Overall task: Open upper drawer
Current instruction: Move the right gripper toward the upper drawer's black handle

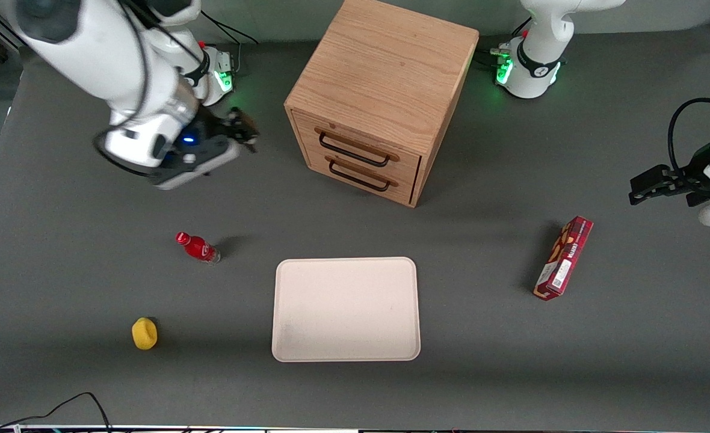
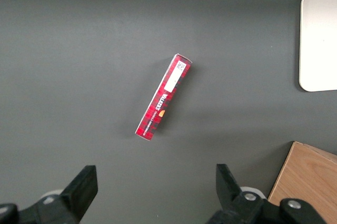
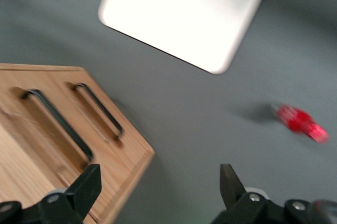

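The wooden cabinet (image 1: 382,78) stands at the middle of the table's back part. Its upper drawer (image 1: 360,142) is shut, with its thin black wire handle (image 1: 354,154) flush in front. The lower drawer (image 1: 364,175) under it is shut too. My right gripper (image 1: 242,130) hangs open and empty above the table beside the cabinet, toward the working arm's end, apart from it. In the right wrist view the gripper (image 3: 158,177) is open over bare table next to the cabinet front. The upper drawer's handle (image 3: 57,123) and the lower drawer's handle (image 3: 100,111) both show there.
A cream tray (image 1: 346,355) lies on the table in front of the cabinet, nearer the camera. A red bottle (image 1: 197,247) and a yellow object (image 1: 144,333) lie toward the working arm's end. A red box (image 1: 564,258) lies toward the parked arm's end.
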Available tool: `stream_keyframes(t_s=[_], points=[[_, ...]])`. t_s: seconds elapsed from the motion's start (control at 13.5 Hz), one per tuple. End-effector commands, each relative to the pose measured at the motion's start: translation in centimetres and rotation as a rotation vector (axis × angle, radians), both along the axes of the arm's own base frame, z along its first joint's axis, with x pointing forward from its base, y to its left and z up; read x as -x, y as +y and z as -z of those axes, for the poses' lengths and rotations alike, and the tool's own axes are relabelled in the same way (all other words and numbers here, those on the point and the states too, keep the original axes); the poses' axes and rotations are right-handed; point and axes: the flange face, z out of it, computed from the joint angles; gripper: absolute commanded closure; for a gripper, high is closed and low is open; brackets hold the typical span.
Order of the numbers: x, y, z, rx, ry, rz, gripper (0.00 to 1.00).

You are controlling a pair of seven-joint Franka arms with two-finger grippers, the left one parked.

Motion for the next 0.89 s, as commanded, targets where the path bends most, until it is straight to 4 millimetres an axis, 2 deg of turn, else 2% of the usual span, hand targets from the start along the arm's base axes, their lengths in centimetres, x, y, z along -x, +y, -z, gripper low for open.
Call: stream_keyframes(t_s=[0.0, 0.15, 0.22, 0.59, 0.81], points=[[-1.6, 4.5, 2.9, -0.097, -0.002, -0.170, 0.00], [-1.5, 6.2, 5.2, -0.130, -0.019, -0.437, 0.00], [-1.7, 6.6, 6.5, -0.140, -0.007, -0.480, 0.00], [1.4, 11.4, 11.8, -0.149, 0.080, -0.650, 0.00], [2.0, 11.9, 14.0, -0.151, 0.106, -0.729, 0.00]])
